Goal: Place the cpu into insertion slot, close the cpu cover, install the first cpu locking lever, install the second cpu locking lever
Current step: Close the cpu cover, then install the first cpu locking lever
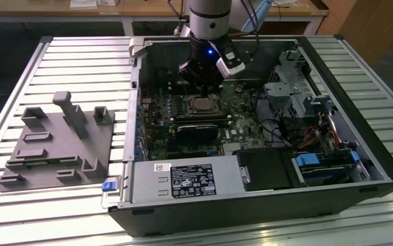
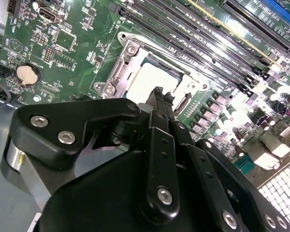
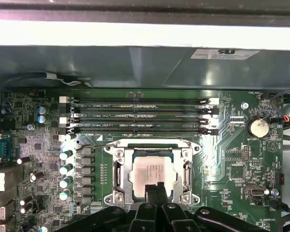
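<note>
In the first wrist view the cpu (image 3: 152, 171) lies flat in the insertion slot (image 3: 117, 153), the fingers (image 3: 150, 191) together at one edge of it; light, stiff and likely fragile, it wants holding by its sides.

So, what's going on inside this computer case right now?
A robot arm reaches into the open case. Its tool, fingers shut, sits at the edge of the cpu, which is seated on the green board. The cover looks to be down around the cpu.
</note>
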Robot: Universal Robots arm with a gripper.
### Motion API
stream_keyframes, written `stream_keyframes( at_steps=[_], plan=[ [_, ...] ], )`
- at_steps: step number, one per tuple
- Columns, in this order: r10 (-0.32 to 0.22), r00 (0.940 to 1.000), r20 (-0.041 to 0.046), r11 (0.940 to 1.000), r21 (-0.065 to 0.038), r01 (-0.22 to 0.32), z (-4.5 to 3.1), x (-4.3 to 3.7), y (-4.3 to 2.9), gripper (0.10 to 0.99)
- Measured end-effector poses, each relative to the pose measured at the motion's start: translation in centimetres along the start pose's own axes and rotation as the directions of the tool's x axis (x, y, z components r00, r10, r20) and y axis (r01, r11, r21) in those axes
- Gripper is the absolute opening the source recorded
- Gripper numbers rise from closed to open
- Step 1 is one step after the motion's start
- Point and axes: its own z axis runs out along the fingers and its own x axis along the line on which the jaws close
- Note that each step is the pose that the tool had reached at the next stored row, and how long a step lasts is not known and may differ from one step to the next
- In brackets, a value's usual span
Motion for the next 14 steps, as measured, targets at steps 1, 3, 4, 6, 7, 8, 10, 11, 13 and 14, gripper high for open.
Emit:
stream_keyframes(
  at_steps=[1,3,4,6,7,8,10,11,13,14],
  plan=[
    [0.0,1.0,-0.0001,1.0,0.0,0.0,-0.01,0.0,0.0,0.106],
    [0.0,1.0,-0.0001,1.0,0.0,0.0,-0.01,0.0,0.0,0.106],
    [0.0,1.0,-0.0001,1.0,0.0,0.0,-0.01,0.0,0.0,0.106],
    [0.0,1.0,-0.0001,1.0,0.0,0.0,-0.01,0.0,0.0,0.106],
    [0.0,1.0,-0.0001,1.0,0.0,0.0,-0.01,0.0,0.0,0.106],
    [0.0,1.0,-0.0001,1.0,0.0,0.0,-0.01,0.0,0.0,0.106],
    [0.0,1.0,-0.0001,1.0,0.0,0.0,-0.01,0.0,0.0,0.106],
    [0.0,1.0,-0.0001,1.0,0.0,0.0,-0.01,0.0,0.0,0.106],
    [0.0,1.0,-0.0001,1.0,0.001,0.0,-0.01,0.03,0.0,0.106],
    [0.0,1.0,0.0,1.0,0.0,0.0,-0.01,0.14,0.0,0.106]
  ],
)
